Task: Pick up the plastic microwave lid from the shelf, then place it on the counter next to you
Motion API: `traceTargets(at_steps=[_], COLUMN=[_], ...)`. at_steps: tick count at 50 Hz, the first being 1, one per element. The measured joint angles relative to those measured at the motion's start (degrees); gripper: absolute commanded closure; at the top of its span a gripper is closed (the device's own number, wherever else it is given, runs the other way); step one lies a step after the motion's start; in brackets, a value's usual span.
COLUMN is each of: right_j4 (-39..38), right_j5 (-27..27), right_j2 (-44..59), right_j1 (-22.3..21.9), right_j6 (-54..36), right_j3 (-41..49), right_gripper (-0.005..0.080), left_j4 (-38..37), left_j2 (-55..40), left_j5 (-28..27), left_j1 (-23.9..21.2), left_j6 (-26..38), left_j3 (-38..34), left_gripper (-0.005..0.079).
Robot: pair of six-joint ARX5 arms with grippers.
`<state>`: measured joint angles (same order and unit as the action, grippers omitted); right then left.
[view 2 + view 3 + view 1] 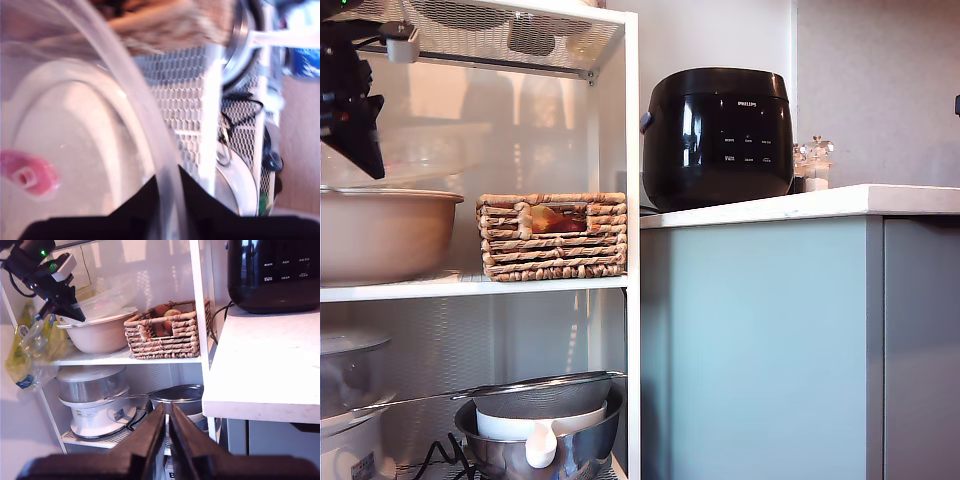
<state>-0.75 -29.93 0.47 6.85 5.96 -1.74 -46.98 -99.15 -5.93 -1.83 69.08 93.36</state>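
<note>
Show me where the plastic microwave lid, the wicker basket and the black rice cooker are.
plastic microwave lid (145, 112): first wrist view, its clear rim.
wicker basket (552, 255): exterior view, its woven front wall.
black rice cooker (720, 140): exterior view, its front panel.

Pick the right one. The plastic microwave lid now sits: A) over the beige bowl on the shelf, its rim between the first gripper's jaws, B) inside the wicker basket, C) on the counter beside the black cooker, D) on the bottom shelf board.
A: the plastic microwave lid sits over the beige bowl on the shelf, its rim between the jaws of my first gripper.

Beige bowl (380, 235) cut off
</note>
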Motion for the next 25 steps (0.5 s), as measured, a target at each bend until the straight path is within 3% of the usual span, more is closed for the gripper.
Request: traceTargets(at_steps=[16, 25], right_j4=[0.5, 1.3], right_j5=[0.0, 0.0], right_j2=[0.0, 0.0], right_j1=[0.0, 0.0], right_j6=[0.0, 0.0], right_j3=[0.0, 0.0], right_gripper=[0.0764, 0.0765], left_j4=[-10.3, -15.8], left_j2=[0.0, 0.0], left_j5=[0.5, 1.7], left_j1=[-3.1, -5.2], left_j6=[0.1, -4.1], left_j3=[7.8, 10.9], left_gripper=[0.0767, 0.0766])
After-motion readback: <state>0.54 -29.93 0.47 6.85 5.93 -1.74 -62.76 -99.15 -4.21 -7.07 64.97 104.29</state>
